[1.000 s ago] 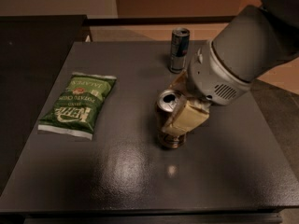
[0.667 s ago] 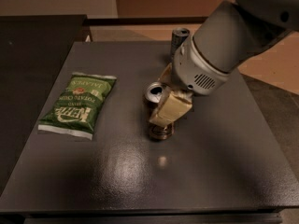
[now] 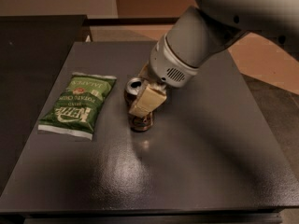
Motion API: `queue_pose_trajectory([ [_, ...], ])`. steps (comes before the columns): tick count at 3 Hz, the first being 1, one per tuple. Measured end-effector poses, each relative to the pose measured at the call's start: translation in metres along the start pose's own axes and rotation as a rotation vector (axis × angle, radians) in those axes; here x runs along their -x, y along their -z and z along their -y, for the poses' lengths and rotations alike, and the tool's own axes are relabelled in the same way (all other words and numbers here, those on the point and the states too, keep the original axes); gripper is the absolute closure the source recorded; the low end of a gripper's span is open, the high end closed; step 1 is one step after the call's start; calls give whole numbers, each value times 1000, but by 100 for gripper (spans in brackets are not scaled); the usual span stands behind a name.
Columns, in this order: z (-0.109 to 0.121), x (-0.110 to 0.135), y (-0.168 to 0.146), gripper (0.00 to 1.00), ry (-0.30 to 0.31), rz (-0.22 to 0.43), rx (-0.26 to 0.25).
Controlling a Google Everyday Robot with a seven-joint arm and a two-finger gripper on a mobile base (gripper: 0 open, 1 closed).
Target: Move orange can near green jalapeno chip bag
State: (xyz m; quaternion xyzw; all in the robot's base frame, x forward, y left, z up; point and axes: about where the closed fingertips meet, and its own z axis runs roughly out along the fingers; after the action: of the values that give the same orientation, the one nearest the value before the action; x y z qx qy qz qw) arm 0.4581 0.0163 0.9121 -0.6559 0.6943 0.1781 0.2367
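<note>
The orange can (image 3: pixel 135 90) stands upright near the middle of the dark table (image 3: pixel 196 162), its silver top showing and its lower body partly hidden. My gripper (image 3: pixel 142 99) is shut on the orange can, with one pale finger (image 3: pixel 147 101) across its front. The green jalapeno chip bag (image 3: pixel 78 104) lies flat on the table to the left of the can, a short gap between them. The silver-and-blue can is hidden behind my arm.
My large grey arm (image 3: pixel 196 50) reaches in from the upper right and covers the table's back part. The table's left edge borders a dark surface (image 3: pixel 32 41). A tan floor (image 3: pixel 261 59) lies to the right.
My gripper has carried the orange can leftward, closer to the chip bag. The arm now covers the silver-and-blue can at the back.
</note>
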Motion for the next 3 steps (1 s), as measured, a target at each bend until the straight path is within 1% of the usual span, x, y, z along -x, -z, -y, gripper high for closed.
queue_pose_trajectory([
  [2,14,28,-32,100,30,40,33],
  [3,19,37,-43,83,33,35,30],
])
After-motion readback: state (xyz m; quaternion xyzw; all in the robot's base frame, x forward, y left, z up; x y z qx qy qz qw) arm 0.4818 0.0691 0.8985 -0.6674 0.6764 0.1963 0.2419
